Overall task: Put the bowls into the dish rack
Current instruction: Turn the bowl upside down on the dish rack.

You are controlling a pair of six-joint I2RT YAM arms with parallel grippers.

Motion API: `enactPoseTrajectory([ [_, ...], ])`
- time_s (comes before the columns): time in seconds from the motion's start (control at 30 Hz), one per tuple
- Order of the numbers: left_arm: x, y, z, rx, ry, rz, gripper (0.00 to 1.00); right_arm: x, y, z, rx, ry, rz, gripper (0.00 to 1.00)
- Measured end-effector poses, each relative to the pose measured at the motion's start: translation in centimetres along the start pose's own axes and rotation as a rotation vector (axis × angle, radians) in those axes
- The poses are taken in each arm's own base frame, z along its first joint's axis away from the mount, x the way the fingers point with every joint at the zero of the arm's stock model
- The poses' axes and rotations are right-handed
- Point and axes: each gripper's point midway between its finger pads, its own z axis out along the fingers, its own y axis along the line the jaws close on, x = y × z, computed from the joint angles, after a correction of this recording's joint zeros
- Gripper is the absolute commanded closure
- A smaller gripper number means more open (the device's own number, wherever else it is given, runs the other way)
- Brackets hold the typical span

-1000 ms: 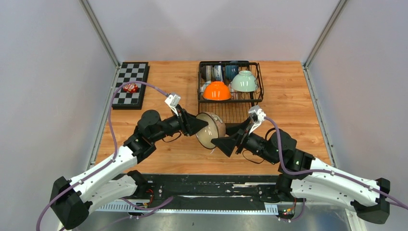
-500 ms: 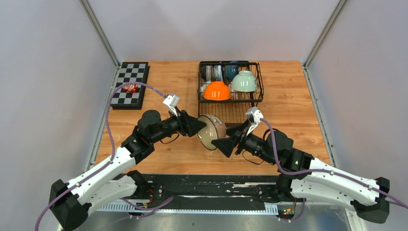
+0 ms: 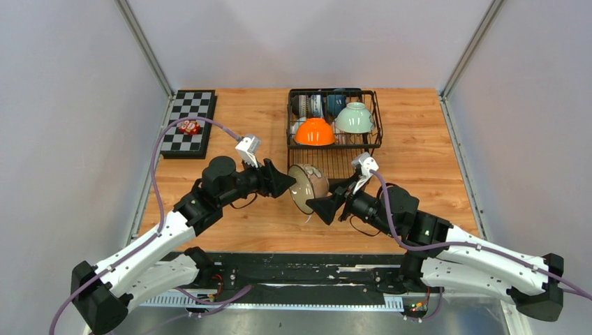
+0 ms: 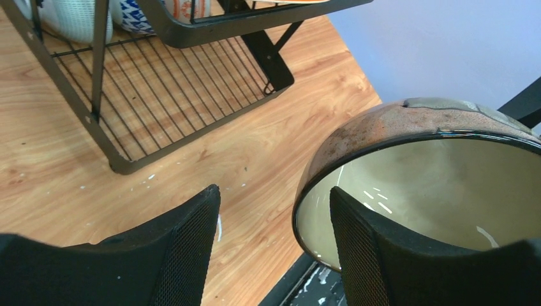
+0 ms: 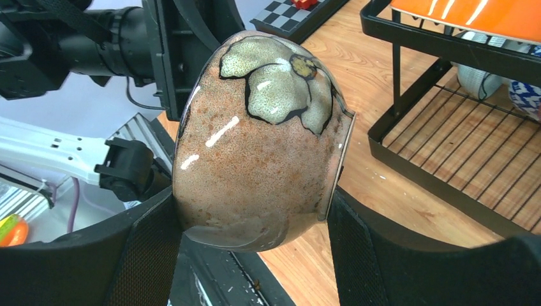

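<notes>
A cream, dark-rimmed bowl with a speckled brown outside hangs on its side above the table, just in front of the black wire dish rack. My right gripper is shut on it, one finger at the rim side and one at the foot, as the right wrist view shows. My left gripper is open: one finger reaches inside the bowl, the other stands well clear of the rim. An upside-down orange bowl and a pale green bowl sit on the rack's upper basket.
A black-and-white checkerboard lies at the back left with a small red object on it. Blue-patterned ware stands in the rack's back. The rack's front wire base lies just behind the held bowl. Grey walls close in both sides.
The left arm has drawn back slightly to the left. The right arm has turned a little with the bowl.
</notes>
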Motion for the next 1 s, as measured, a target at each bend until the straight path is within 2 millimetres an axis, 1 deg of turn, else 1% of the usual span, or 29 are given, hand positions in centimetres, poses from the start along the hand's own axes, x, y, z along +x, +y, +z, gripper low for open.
enactPoseTrajectory([
  [0.17, -0.1, 0.7, -0.4, -0.056, 0.019, 0.018, 0.33, 0.3, -0.8, 0.3, 0.040, 0.014, -0.041, 0.98],
  [0.37, -0.4, 1.3, -1.5, -0.108, 0.032, 0.049, 0.33, 1.3, -2.2, 0.5, 0.099, 0.065, -0.115, 0.98],
  [0.6, -0.9, 1.4, -2.9, -0.139, 0.024, 0.080, 0.32, 1.6, -2.8, 1.3, 0.138, 0.132, -0.204, 0.98],
  [0.77, -1.2, 1.5, -3.7, -0.157, 0.016, 0.100, 0.32, 2.6, -3.4, 1.8, 0.154, 0.206, -0.278, 0.98],
  [1.0, -1.1, 2.0, -4.4, -0.183, 0.017, 0.118, 0.31, 3.8, -4.1, 2.1, 0.167, 0.293, -0.368, 0.98],
])
